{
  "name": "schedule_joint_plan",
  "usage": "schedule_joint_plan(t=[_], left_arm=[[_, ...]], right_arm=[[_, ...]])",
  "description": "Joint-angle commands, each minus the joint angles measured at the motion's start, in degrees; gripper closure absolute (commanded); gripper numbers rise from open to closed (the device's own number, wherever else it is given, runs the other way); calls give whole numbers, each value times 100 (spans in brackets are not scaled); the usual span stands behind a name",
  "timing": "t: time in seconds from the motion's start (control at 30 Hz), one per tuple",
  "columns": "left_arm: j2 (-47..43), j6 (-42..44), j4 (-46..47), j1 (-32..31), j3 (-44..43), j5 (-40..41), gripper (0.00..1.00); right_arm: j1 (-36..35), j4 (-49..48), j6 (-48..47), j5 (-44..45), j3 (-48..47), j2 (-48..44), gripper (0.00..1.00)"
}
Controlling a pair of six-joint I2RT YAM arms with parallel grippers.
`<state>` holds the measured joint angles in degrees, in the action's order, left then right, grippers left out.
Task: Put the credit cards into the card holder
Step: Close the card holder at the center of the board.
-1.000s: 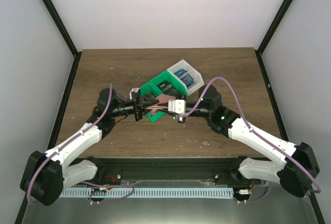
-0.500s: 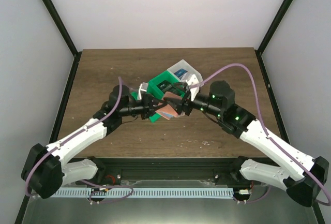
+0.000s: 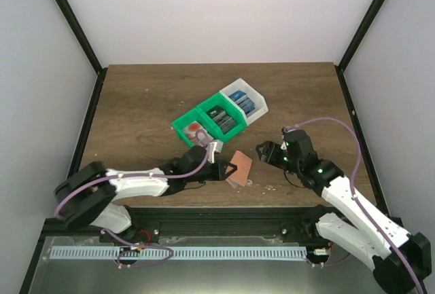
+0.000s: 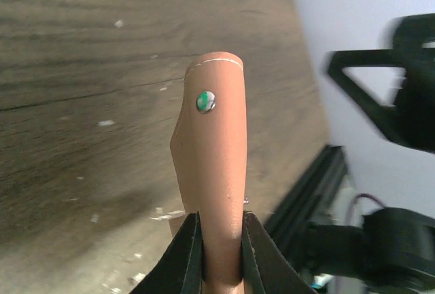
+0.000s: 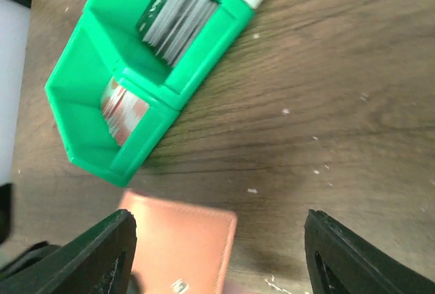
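Observation:
The card holder (image 3: pixel 240 166) is a salmon-orange wallet near the table's front edge, with my left gripper (image 3: pixel 225 170) shut on one end. In the left wrist view the card holder (image 4: pixel 213 165) stands out from between the gripper (image 4: pixel 219 250) jaws, snap stud showing. My right gripper (image 3: pixel 266 150) hangs open just right of it, holding nothing. The right wrist view shows the card holder (image 5: pixel 178 240) below the open right gripper (image 5: pixel 217 260). Credit cards sit in the bins: red-and-white ones (image 3: pixel 197 130), dark ones (image 3: pixel 221 117), blue ones (image 3: pixel 242 100).
A green two-compartment bin (image 3: pixel 182 123) and an adjoining white bin (image 3: pixel 256 96) stand at the table's middle, behind both grippers. In the right wrist view the green bin (image 5: pixel 81 114) lies up and left of the wallet. The table's black front rail runs close below the wallet.
The right gripper has opened, let go of the card holder and pulled back right. The left gripper has carried the card holder from beside the bins toward the front edge.

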<state>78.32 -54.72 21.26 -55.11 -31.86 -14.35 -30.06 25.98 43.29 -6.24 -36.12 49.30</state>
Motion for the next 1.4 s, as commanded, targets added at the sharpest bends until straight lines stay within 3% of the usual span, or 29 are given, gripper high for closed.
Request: schedule_joint_plan(t=[0.0,0.13,0.27,0.4,0.63,0.97,1.17,1.37], left_arm=[[1022,368,1210,-400,-179,960,100],[1835,197,1378,-654,-628,1125,100],[2061,-7,1033,-685,-643,1364,97],[1827,54,119,-685,-587,1855,73],[1414,124,-730,-617,-219,2320,48],[1076,758,-988,-132,-197,913,42],[1184,860,-1085,-132,-224,726,42],[1358,967,-1136,-115,-389,570,42]], right_arm=[[44,342,1061,607,315,-681,31],[45,418,901,405,497,-636,32],[44,210,592,-69,682,-308,37],[38,-113,360,-443,770,102,44],[-28,-579,-67,-949,610,1050,51],[-620,-117,-44,-715,225,1781,49],[-782,384,385,-469,349,1679,58],[-799,454,446,-598,390,1688,60]])
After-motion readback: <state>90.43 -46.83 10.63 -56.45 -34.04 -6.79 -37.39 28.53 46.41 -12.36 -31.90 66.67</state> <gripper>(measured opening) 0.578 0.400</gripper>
